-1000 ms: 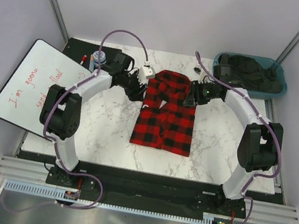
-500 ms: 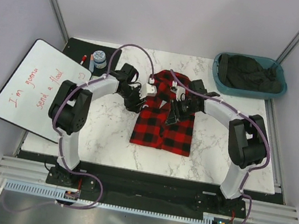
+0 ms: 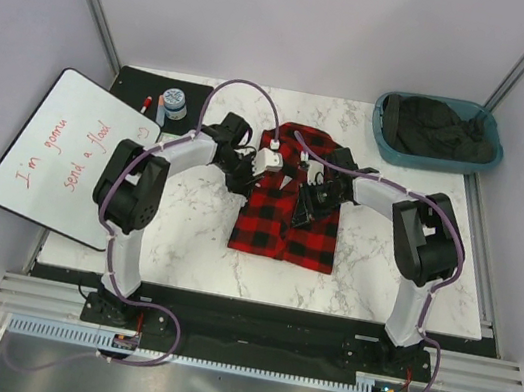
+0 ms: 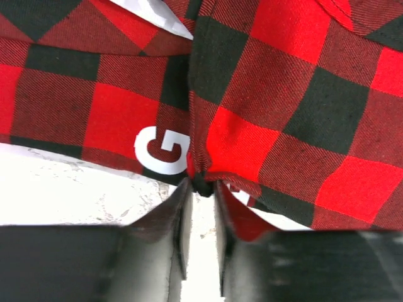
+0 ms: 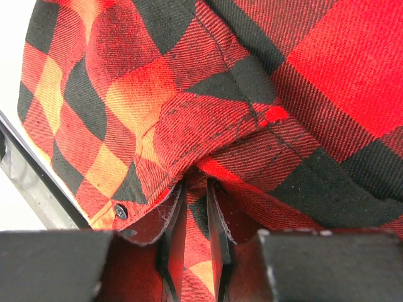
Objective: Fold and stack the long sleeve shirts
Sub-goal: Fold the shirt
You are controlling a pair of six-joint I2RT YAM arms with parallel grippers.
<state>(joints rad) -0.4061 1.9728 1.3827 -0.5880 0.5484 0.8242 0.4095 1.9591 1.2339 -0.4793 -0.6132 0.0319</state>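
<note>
Shirt (image 3: 288,223): red-black check, mid-frame, pinched by left gripper (image 4: 201,189) and right gripper (image 5: 196,189). Teal bin (image 3: 421,159) upper right holds dark clothes (image 3: 441,129).

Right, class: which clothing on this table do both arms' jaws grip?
The red-and-black checked shirt spread mid-table; each wrist view shows jaws pinching its fabric. The dark clothing sits untouched in the teal bin.

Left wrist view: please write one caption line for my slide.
Left arm's fingers pinch an edge of the red-and-black flannel shirt, marble table beneath.
</note>
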